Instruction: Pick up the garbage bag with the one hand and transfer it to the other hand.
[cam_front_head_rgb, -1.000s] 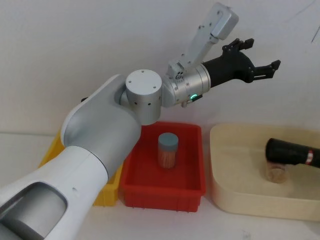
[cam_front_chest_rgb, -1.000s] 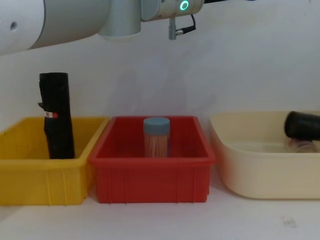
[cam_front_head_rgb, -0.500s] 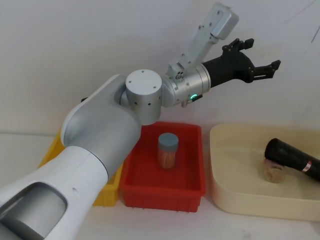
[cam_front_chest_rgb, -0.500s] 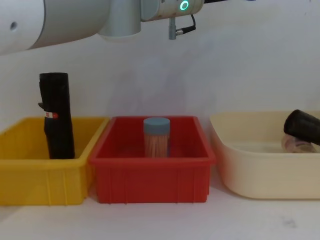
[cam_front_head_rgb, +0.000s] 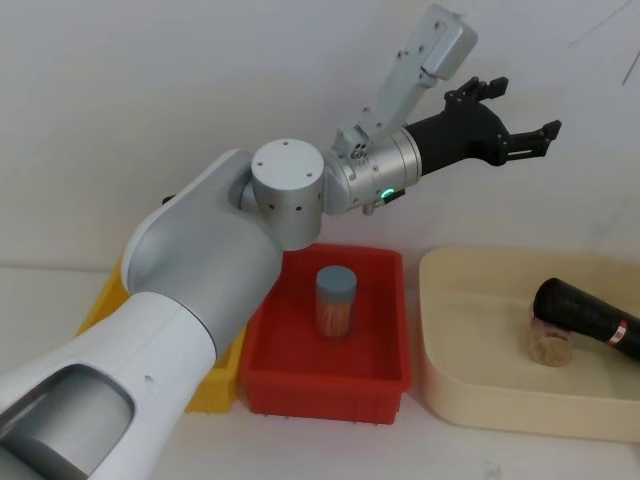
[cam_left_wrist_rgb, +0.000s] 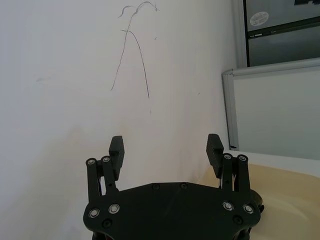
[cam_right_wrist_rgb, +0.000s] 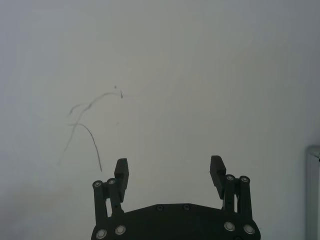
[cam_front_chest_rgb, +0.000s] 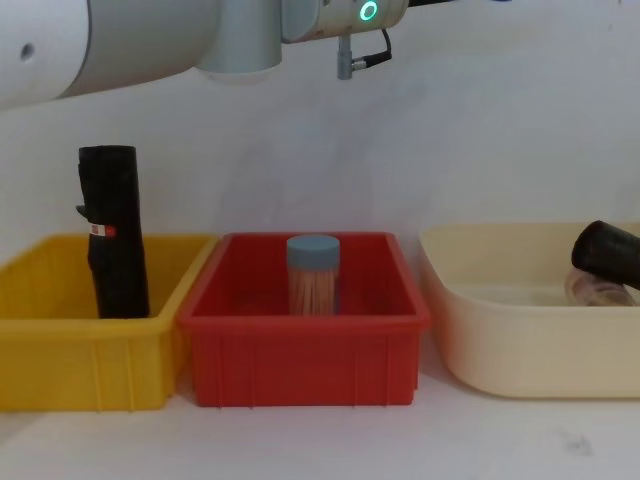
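Note:
The garbage bag (cam_front_head_rgb: 585, 316), a black roll with a red-and-white label band, lies tilted in the cream tub (cam_front_head_rgb: 470, 410) at the right, resting across a small clear jar (cam_front_head_rgb: 550, 348). In the chest view the garbage bag (cam_front_chest_rgb: 610, 252) pokes above the tub's rim. The green-lit left arm is raised high, and its gripper (cam_front_head_rgb: 522, 107) is open and empty well above the tub. In the left wrist view that gripper (cam_left_wrist_rgb: 165, 142) faces a white wall. The right gripper (cam_right_wrist_rgb: 169, 164) is open and empty, also facing a wall.
A second black roll (cam_front_chest_rgb: 115, 230) stands upright in the yellow bin (cam_front_chest_rgb: 70, 360) at the left. The red bin (cam_front_chest_rgb: 300, 360) in the middle holds a blue-lidded jar (cam_front_chest_rgb: 313, 273) of toothpicks. The left arm's big elbow (cam_front_head_rgb: 285, 190) hangs over the bins.
The garbage bag in the cream tub has tipped from level to slanting, its labelled end lower and farther right. Both arms have stayed still.

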